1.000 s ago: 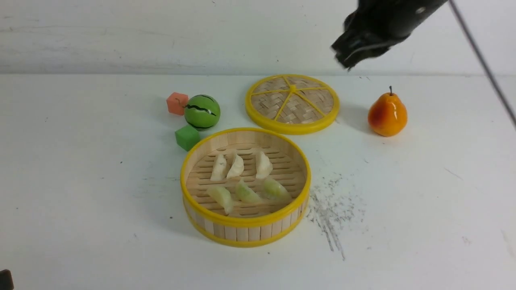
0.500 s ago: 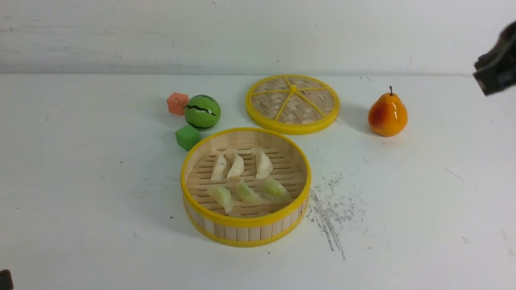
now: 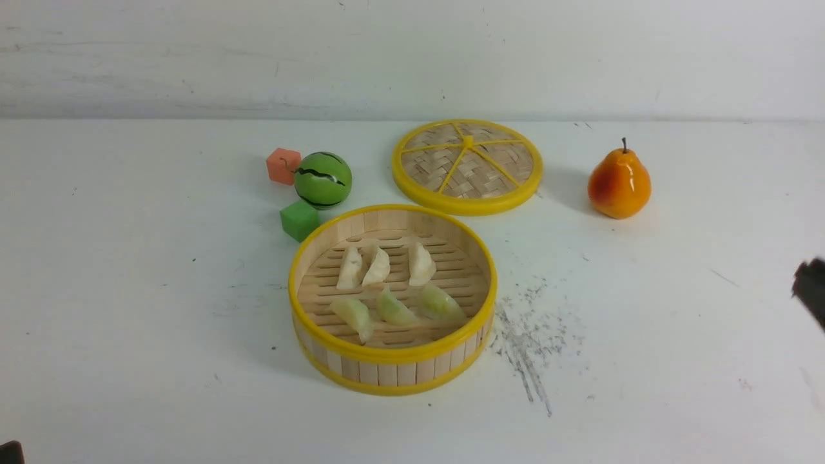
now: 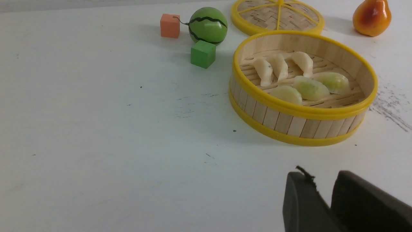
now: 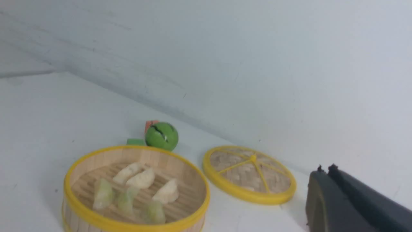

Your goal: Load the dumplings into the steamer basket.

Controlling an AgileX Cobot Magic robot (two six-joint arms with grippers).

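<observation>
The steamer basket (image 3: 393, 353) stands at mid-table, round, with a wooden-slat wall and yellow rims. Inside it lie the dumplings: three cream-white ones (image 3: 377, 265) in the far row and three pale green ones (image 3: 394, 308) in the near row. My left gripper (image 4: 323, 180) hovers well above bare table on the near-left side of the basket (image 4: 289, 124), open with a narrow gap and nothing in it. My right gripper (image 5: 325, 169) is shut and empty, far to the right of the basket; only a dark tip (image 3: 813, 290) shows at the front view's right edge.
The flat woven lid (image 3: 467, 164) lies behind the basket. A green striped ball (image 3: 323, 179), an orange cube (image 3: 283, 165) and a green cube (image 3: 300, 220) sit at the back left. An orange pear (image 3: 619, 183) stands at the back right. Black scuff marks (image 3: 528, 335) lie right of the basket.
My right arm has swung from high above the lid out to the right and down to the view's right edge. The basket and dumplings have not moved.
</observation>
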